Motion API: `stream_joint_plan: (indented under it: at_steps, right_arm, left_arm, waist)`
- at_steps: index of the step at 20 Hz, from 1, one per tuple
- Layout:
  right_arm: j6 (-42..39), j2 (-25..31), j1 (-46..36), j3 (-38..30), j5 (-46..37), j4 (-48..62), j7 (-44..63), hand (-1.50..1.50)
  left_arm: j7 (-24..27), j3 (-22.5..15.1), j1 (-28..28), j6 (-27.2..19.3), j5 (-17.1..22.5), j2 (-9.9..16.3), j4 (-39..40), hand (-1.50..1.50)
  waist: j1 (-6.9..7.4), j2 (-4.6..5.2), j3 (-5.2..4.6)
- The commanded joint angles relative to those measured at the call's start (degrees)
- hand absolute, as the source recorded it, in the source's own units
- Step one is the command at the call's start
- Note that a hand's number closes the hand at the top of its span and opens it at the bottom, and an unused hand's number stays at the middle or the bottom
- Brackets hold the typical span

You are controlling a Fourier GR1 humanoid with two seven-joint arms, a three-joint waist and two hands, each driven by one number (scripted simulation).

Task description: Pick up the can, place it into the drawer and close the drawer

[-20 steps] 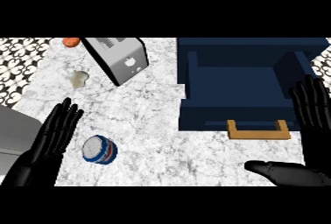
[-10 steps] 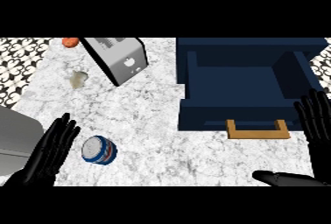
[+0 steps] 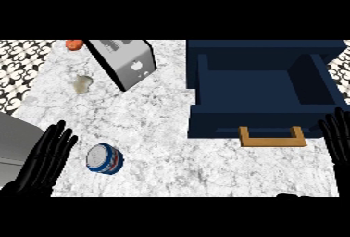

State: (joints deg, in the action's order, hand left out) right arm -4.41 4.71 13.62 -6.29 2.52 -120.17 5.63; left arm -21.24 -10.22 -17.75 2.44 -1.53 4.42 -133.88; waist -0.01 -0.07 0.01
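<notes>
Where white marble counter (image 3: 178,134) met patterned tile, navy drawer (image 3: 263,88) stood open, can (image 3: 104,159) outside it, left hand (image 3: 46,159) and right hand (image 3: 338,139) both flat-fingered.

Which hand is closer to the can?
Left. The left hand is open just beside the can, on its left side, not touching it. The right hand is far away at the view's right edge, past the drawer.

One can (image 3: 104,159), one drawer (image 3: 263,83), one toaster (image 3: 123,62), two hands (image 3: 46,159)
</notes>
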Motion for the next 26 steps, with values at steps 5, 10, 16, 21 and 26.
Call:
stream_joint_plan:
  at_steps: [5,10,16,21,26]
  right_arm:
    - [-3.8,1.2,3.1,-3.9,3.3,-2.8,1.0,-1.5]
    - [-1.9,0.4,-2.4,-3.7,0.3,1.8,0.1,-1.5]
    - [-3.1,-0.5,-3.8,-4.3,0.6,7.4,-3.9,-1.5]
    - [-4.7,-2.6,2.2,-3.5,-1.0,4.3,-7.3,-1.5]
    - [-6.3,-2.3,5.2,-5.7,1.8,0.4,-6.2,-1.5]
  left_arm:
    - [3.9,2.6,2.0,0.3,-0.6,-0.9,7.3,-1.5]
    - [8.5,1.8,2.3,0.3,-1.6,-2.3,13.2,-1.5]
    - [12.4,4.2,3.2,1.2,-0.8,-2.2,18.6,-1.5]
    - [13.0,4.0,5.6,-0.5,-2.8,-3.3,22.6,-1.5]
    - [22.7,8.5,3.8,1.6,-1.4,-1.1,28.8,-1.5]
  waist:
    - [-0.12,0.02,-0.01]
    - [0.04,0.05,-0.01]
    - [0.1,0.07,-0.01]
    - [-0.08,0.04,0.0]
    - [-0.13,0.01,-0.01]
